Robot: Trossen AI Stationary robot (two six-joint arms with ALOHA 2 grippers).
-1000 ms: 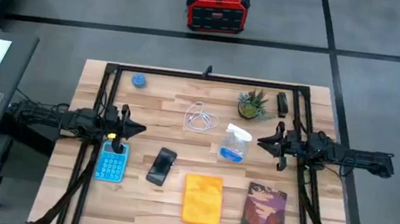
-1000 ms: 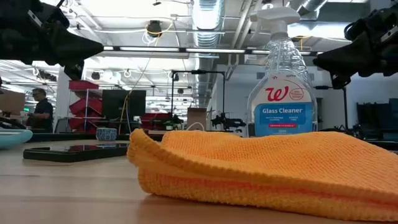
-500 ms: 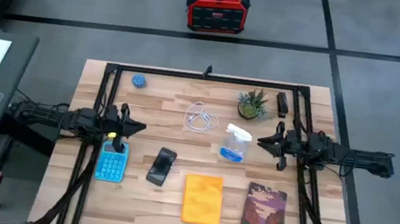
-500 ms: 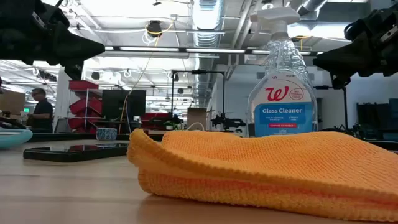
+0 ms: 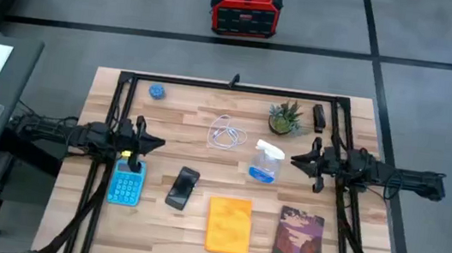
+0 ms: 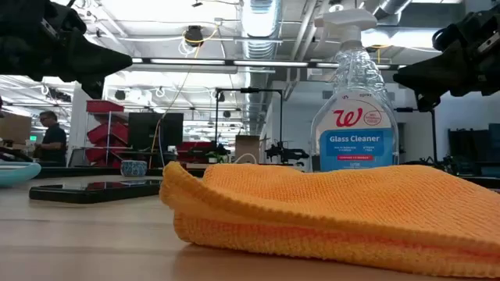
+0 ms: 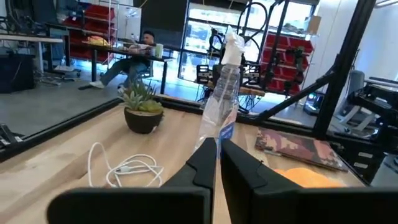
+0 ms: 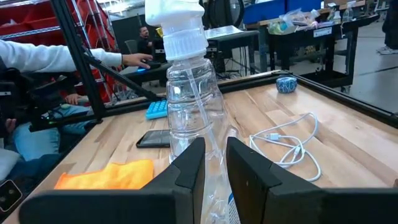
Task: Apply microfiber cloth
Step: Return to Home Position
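**High view.** The microfiber cloth (image 5: 229,224) lies flat near the front edge of the table (image 5: 194,105), between the black phone (image 5: 183,187) and the book (image 5: 299,243). The left gripper (image 5: 157,145) hangs over the left side of the table. The right gripper (image 5: 295,160) hangs over the right side, near the spray bottle (image 5: 265,163). Both are well apart from the cloth.

**Low view.** The cloth rests folded on the table top with nothing touching it. Both grippers are raised above it.

**Left wrist view.** The fingers (image 7: 202,165) meet at their tips and hold nothing.

**Right wrist view.** The fingers (image 8: 189,168) stand close together with a slim gap and hold nothing.

**Progress.** The cloth work appears complete, with the cloth released and the phone uncovered. Judging by the raised, level arms, they are already at rest.
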